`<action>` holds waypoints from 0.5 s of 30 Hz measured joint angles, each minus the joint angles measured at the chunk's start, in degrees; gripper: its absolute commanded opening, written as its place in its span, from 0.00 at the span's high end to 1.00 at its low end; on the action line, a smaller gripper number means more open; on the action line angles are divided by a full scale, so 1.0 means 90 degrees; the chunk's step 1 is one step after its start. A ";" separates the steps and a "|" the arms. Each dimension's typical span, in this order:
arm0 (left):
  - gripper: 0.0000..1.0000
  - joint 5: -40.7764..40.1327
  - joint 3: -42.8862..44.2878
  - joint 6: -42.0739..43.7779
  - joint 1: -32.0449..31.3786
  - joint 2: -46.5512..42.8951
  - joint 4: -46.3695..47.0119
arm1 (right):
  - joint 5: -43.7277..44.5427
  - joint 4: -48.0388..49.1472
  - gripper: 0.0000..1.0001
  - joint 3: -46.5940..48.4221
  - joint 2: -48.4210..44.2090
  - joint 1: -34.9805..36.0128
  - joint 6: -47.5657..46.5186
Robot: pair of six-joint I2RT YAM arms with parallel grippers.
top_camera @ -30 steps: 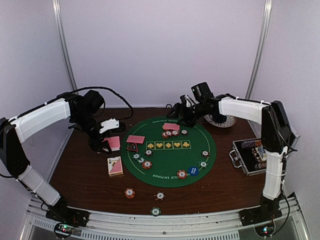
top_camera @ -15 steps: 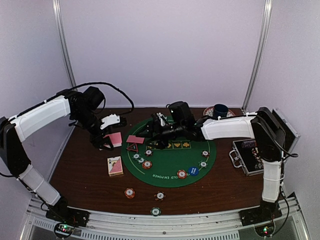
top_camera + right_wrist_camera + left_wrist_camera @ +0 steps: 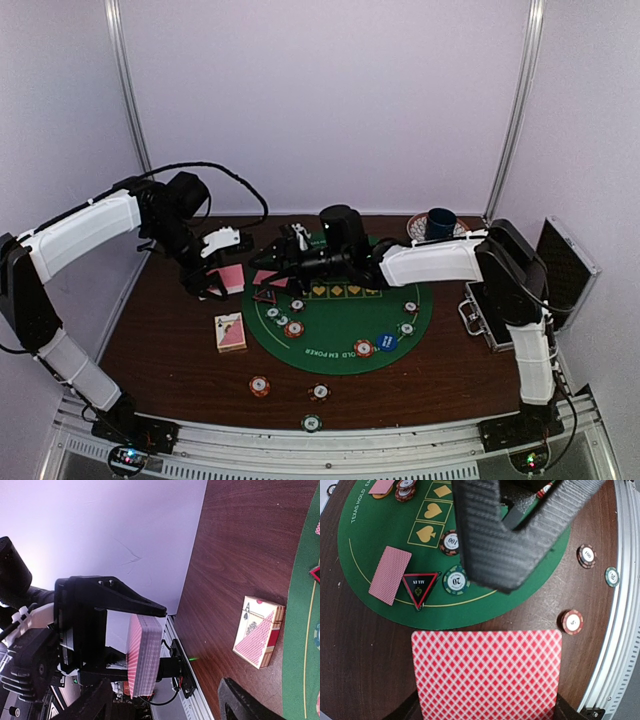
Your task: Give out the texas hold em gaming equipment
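The deck (image 3: pixel 487 672), a thick rectangular stack with a pink diamond-lattice back, is clamped in the left tool (image 3: pixel 216 284) above the dark wood counter (image 3: pixel 365 665), just off the round green felt (image 3: pixel 375 525). Near the felt's edge lie a single card (image 3: pixel 390 575), a red-black triangle marker (image 3: pixel 420 588) and, just beside it, a striped green chip (image 3: pixel 456 581). The right tool (image 3: pixel 166 692) points toward the deck, its ribbed dark fingers spread wide and empty. A cardboard box (image 3: pixel 257 637) lies flat on the wood.

Lab test booth: white panels (image 3: pixel 330 100), aluminium frame (image 3: pixel 521 100)
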 measured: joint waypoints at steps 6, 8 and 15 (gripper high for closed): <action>1.00 0.0039 0.0010 -0.0012 0.0000 0.0005 -0.0002 | -0.0090 0.0143 0.24 0.0559 0.0345 0.0158 0.0168; 1.00 0.0049 0.0010 -0.0015 0.0000 0.0005 -0.0002 | -0.0134 0.0158 0.25 0.0670 0.0437 0.0206 0.0206; 1.00 0.0066 0.0012 -0.0017 0.0000 0.0005 -0.0002 | -0.0277 0.0129 0.25 0.1222 0.0845 0.0338 0.0333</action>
